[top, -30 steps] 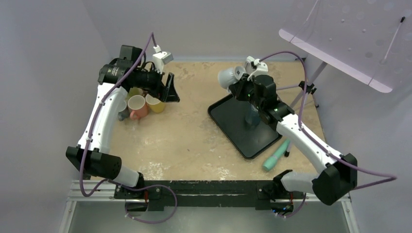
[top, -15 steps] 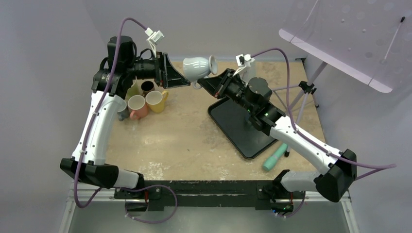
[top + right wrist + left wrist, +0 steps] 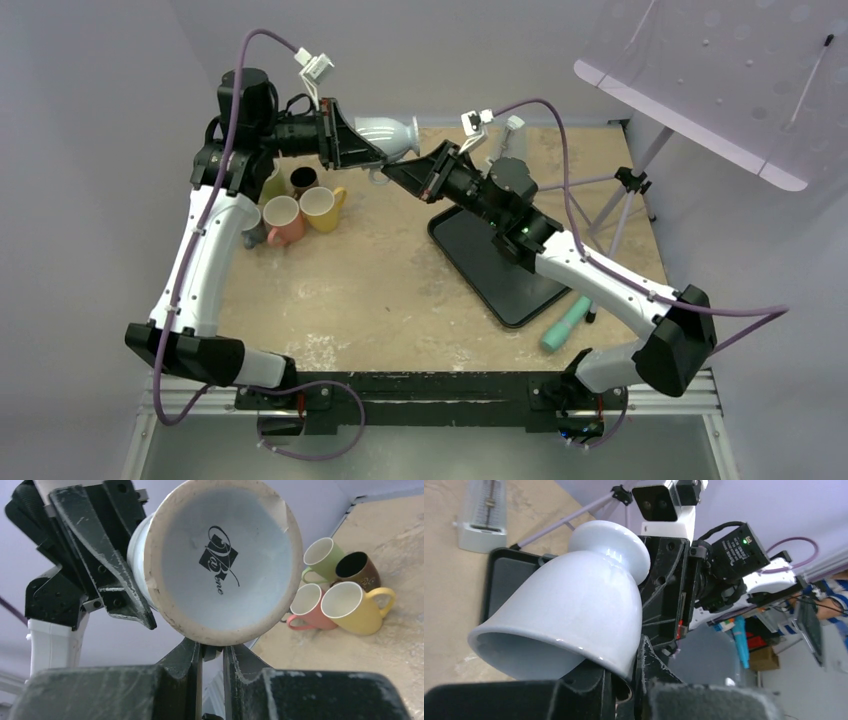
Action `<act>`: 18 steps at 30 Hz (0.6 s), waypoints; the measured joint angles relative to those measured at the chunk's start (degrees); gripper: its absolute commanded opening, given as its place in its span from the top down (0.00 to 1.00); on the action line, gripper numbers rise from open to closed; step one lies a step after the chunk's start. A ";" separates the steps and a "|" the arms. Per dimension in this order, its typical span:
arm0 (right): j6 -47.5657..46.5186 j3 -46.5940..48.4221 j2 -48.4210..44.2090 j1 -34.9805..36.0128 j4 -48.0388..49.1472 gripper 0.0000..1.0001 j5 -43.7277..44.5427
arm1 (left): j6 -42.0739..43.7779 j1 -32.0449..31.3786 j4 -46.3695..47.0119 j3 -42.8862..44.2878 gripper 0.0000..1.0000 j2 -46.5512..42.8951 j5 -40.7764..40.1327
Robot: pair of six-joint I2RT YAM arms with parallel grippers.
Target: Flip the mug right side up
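Observation:
The white footed mug (image 3: pixel 387 133) hangs on its side in the air above the table's back, mouth to the left and foot to the right. My left gripper (image 3: pixel 366 152) is shut on its rim, one finger inside the mouth and one outside (image 3: pixel 636 676). In the left wrist view the mug (image 3: pixel 574 600) takes up the left and centre of the frame. My right gripper (image 3: pixel 392 172) comes from the right and is shut on the handle under the mug. In the right wrist view the mug's printed foot (image 3: pixel 225 560) faces the camera just above that gripper (image 3: pixel 212 652).
Pink (image 3: pixel 283 218), yellow (image 3: pixel 322 208), brown (image 3: pixel 303 180) and green (image 3: pixel 272 188) cups cluster at the back left under the left arm. A black tray (image 3: pixel 500 270) lies right of centre. A teal tool (image 3: pixel 567 322) lies beside it. A tripod (image 3: pixel 630 180) stands at the back right.
The right arm carried the mug left from above the tray. The left arm rose from the cups to meet it and shut on the rim.

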 measured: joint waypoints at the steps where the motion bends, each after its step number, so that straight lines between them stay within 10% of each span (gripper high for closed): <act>1: 1.09 0.11 0.50 -0.04 -0.15 0.89 -0.46 | 0.72 0.04 1.07 -0.04 1.00 -0.07 0.76; 8: -1.01 1.22 1.68 0.85 -5.62 0.20 -0.92 | 13.68 -0.68 -11.50 1.90 1.00 0.22 -9.09; 18: -12.55 2.05 -2.32 1.29 -27.93 0.04 8.20 | 46.71 -0.39 -35.87 -0.79 1.00 3.04 -38.18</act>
